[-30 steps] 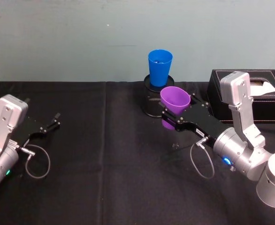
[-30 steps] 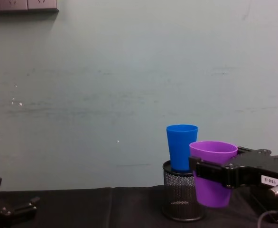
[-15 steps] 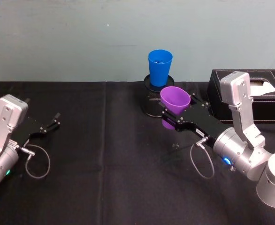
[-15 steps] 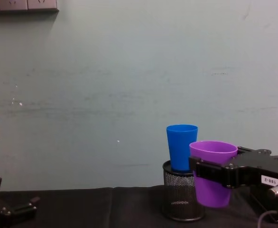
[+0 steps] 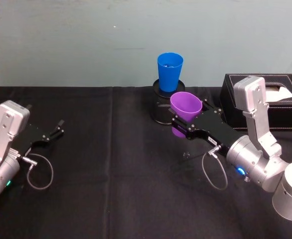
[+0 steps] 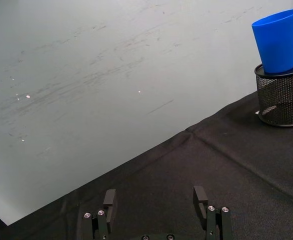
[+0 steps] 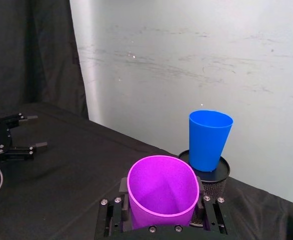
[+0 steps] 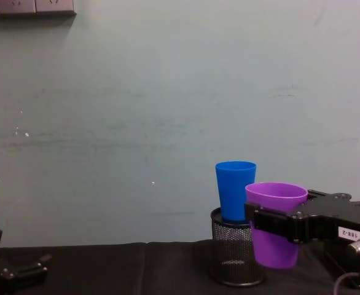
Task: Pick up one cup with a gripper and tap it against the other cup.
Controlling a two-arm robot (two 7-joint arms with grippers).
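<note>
My right gripper (image 5: pixel 186 125) (image 7: pixel 161 212) (image 8: pixel 271 222) is shut on the purple cup (image 5: pixel 185 107) (image 7: pixel 161 191) (image 8: pixel 276 203), held upright above the black table (image 5: pixel 111 164). The blue cup (image 5: pixel 169 71) (image 6: pixel 278 40) (image 7: pixel 208 139) (image 8: pixel 235 189) stands upright on top of a black mesh pen holder (image 5: pixel 162 107) (image 6: pixel 281 97) (image 8: pixel 231 253), just behind and to the left of the purple cup. A small gap shows between the two cups. My left gripper (image 5: pixel 56 130) (image 6: pixel 156 200) (image 8: pixel 14 264) hangs open and empty far to the left.
A black tissue box (image 5: pixel 273 99) stands at the back right, behind my right arm. A pale wall rises right behind the table's far edge. Cables loop beside both wrists.
</note>
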